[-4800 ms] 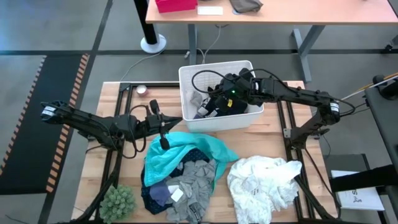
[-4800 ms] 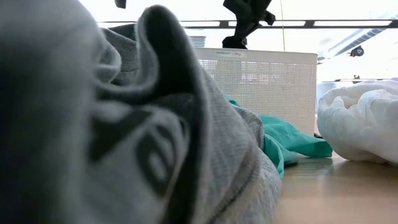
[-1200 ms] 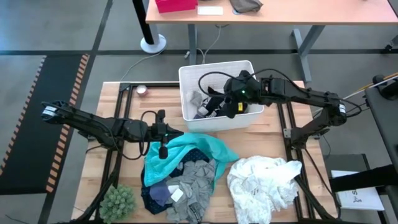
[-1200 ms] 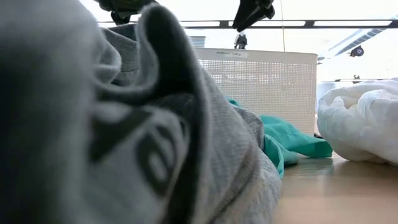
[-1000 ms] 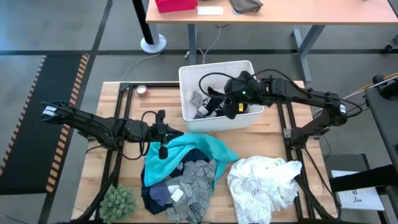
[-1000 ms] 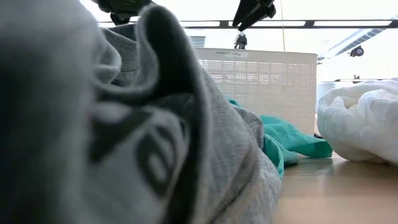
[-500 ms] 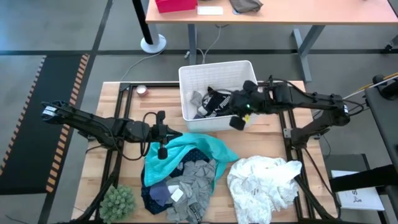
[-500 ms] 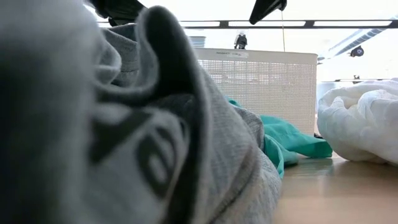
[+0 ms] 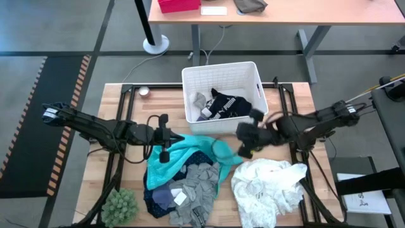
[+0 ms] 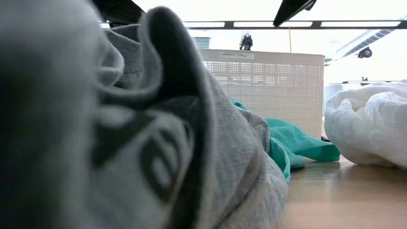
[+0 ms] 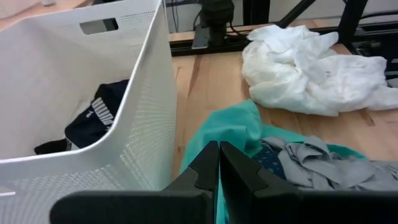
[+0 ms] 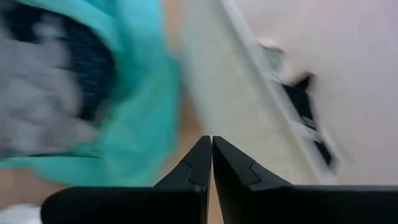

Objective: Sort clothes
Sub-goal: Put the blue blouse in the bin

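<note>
A white bin [image 9: 190, 82] at the far middle holds a black garment with white print [image 9: 226, 104] and a grey sock [image 9: 199, 100]. Nearer, a pile lies on the table: a teal garment [image 9: 199, 151] on top, then a grey one [image 9: 201, 182] and a navy patterned one [image 9: 159, 197]. A large white garment [image 9: 269, 185] lies to its right. My left gripper [image 9: 177, 137] hangs shut over the teal garment's far left edge [image 11: 230, 127]. My right gripper [image 9: 243, 147] is shut and empty above the table, between the bin and the white garment.
A green spiky plant [image 9: 120, 204] stands at the near left corner. The grey garment [image 10: 127, 127] fills the low view's foreground, with the bin's wall [image 10: 267, 83] behind it. Bare wood [image 9: 278, 149] shows right of the bin. A small round thing [image 9: 144, 92] lies left of the bin.
My right gripper has come out of the bin and swung quickly toward the table's near edge and down, rolling as it went. Its fingers have shut on nothing. The black garment has stayed in the bin.
</note>
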Motion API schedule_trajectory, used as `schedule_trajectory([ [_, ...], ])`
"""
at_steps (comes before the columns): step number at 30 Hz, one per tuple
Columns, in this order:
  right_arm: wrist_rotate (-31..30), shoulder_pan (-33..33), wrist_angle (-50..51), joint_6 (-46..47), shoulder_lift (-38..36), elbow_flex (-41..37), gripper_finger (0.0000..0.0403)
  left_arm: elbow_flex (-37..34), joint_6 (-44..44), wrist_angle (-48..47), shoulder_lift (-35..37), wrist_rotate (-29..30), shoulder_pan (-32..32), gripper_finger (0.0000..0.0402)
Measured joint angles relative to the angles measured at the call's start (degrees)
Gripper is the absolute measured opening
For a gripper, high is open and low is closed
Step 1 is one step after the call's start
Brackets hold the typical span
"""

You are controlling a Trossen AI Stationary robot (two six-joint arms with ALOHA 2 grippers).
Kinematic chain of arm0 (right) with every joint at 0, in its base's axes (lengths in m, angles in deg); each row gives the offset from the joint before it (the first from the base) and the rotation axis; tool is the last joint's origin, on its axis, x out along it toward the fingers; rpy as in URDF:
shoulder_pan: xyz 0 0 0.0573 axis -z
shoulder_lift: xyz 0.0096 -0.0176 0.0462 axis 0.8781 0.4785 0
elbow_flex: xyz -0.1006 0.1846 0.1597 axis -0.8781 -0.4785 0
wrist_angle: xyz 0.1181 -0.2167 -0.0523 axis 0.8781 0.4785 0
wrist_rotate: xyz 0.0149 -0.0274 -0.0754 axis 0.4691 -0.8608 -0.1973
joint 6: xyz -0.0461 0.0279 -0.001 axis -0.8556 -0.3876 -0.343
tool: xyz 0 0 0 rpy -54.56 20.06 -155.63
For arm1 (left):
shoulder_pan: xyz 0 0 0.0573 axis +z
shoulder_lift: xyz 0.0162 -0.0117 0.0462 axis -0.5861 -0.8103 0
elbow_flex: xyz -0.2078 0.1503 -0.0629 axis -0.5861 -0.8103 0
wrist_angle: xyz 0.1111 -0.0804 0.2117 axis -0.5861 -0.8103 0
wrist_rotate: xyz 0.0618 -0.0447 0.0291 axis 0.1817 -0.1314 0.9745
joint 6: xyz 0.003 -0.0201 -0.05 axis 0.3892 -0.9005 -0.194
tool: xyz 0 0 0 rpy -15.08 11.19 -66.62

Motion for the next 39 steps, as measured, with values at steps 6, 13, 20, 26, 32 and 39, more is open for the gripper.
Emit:
schedule_trajectory([
  [6, -3.99, -7.14, -7.43, 4.53, -0.76, -5.39, 0.0, 1.8, -1.66, -3.74, 0.02, -0.11, -0.11, 0.0],
  [13, -8.57, -10.42, -8.51, 13.32, -0.63, -10.7, 0.0, 3.18, -5.32, -6.44, 0.07, -1.52, -0.11, 0.0],
  [20, -8.38, -10.89, -16.54, 13.79, -0.61, -16.16, 0.0, 2.65, -5.32, -5.68, -0.38, -5.62, -0.08, 0.0009],
  [26, -8.28, -10.87, -18.1, 14.21, -0.58, -18.11, 0.0, 2.89, -7.04, -5.64, -3.31, -10.25, -0.61, 0.0027],
  [32, -8.26, -10.87, -19.77, 14.18, -0.58, -18.49, 0.0, 2.98, -11.02, -7.69, -6.68, -10.45, -0.74, 0.0083],
  [39, -8.26, -10.87, -20.23, 14.13, -0.58, -18.56, 0.0, 2.98, -11.33, -7.58, -10.06, -10.49, -0.94, 0.0155],
])
